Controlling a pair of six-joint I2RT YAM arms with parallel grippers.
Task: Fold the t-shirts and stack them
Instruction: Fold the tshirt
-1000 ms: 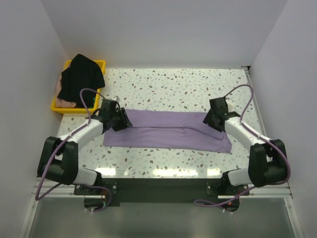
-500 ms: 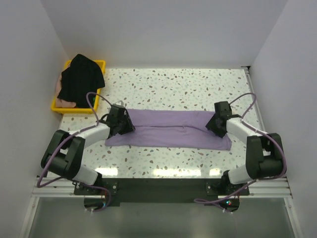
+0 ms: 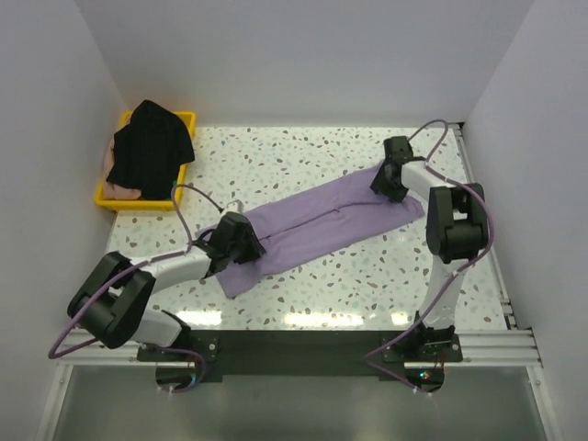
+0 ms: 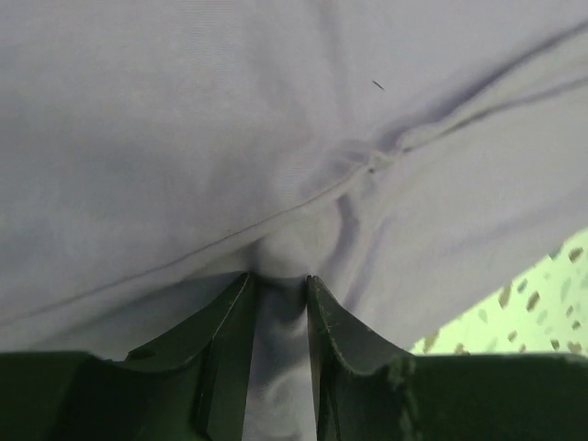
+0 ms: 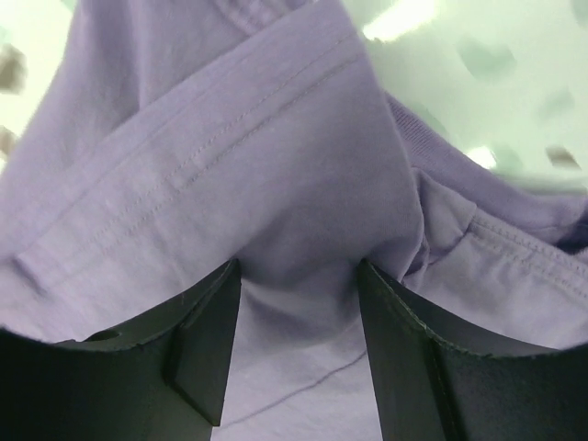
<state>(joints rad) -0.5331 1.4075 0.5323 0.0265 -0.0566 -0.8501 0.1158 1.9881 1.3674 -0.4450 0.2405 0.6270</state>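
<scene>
3 t-shirts are in view: 1 lavender t-shirt [image 3: 322,220], 1 black t-shirt [image 3: 149,142] and 1 pale pink t-shirt [image 3: 118,189], of which only a small edge shows. There is 1 yellow tray [image 3: 186,118] and 1 speckled bench [image 3: 303,152]. The robot has 2 arms, 1 left arm [image 3: 170,266] and 1 right arm [image 3: 447,216], and 2 grippers, 1 left gripper [image 4: 278,285] and 1 right gripper [image 5: 299,276], each showing 2 fingers. 2 purple cables [image 3: 430,130] show, 1 along each arm.

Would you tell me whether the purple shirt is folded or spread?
Folded: the purple shirt lies as a narrow diagonal strip, layers doubled.
</scene>
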